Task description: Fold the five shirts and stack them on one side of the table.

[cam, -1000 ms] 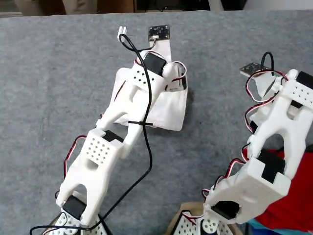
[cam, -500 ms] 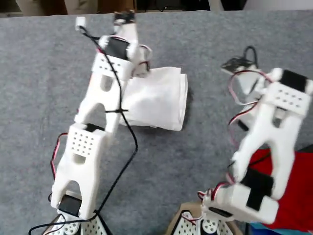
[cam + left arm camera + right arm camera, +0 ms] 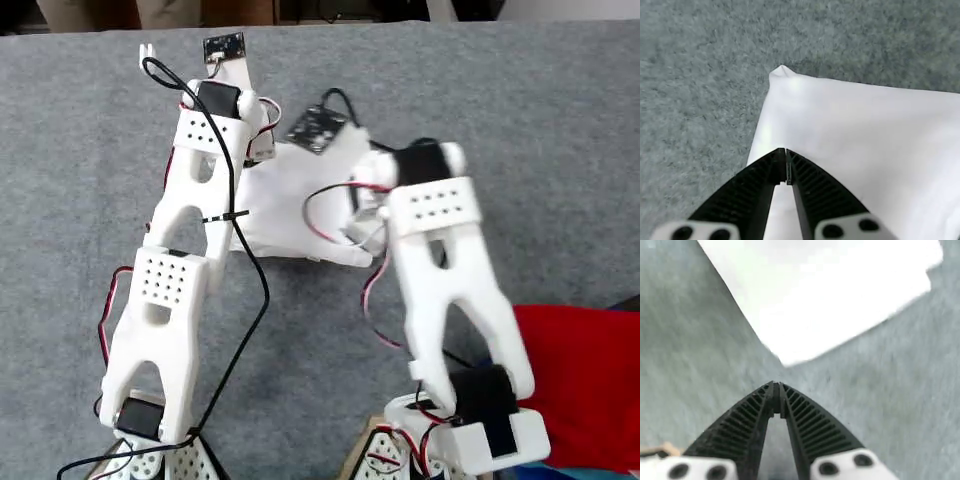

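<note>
Down at bottom centre, spotting the corner of a tan board [image 3: 372, 428] poking into frame. Up along the top edge, catching brown wood [image 3: 240, 10], then a dark strip [image 3: 350, 8] just right of it.

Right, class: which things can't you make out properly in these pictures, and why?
1. white shirt: high view, the left arm and right arm lie across it, hiding its folds.
2. red cloth: high view, cut off by the picture's edge and partly behind the right arm; its kind is unclear.
3. white shirt's edge, right wrist view: blurred.
</note>
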`<act>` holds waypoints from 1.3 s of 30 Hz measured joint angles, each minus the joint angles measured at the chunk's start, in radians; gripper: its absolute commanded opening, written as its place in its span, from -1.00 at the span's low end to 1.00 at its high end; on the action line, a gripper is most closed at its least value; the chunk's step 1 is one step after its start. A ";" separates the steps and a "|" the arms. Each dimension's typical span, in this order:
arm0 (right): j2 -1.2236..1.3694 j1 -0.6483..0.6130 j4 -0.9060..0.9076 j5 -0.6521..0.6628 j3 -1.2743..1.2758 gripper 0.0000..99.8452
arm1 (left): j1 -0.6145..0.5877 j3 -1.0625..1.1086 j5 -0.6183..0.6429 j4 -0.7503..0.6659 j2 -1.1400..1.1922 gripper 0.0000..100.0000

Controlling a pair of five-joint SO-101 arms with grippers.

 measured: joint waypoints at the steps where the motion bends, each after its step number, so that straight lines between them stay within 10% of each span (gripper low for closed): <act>1: 0.008 -0.009 -0.021 -0.020 0.000 -0.99 | -0.003 0.000 0.000 -0.015 0.006 -0.96; 39: 0.531 0.130 -0.095 -0.037 -0.137 -0.99 | -0.063 -0.094 0.003 -0.178 0.230 -0.96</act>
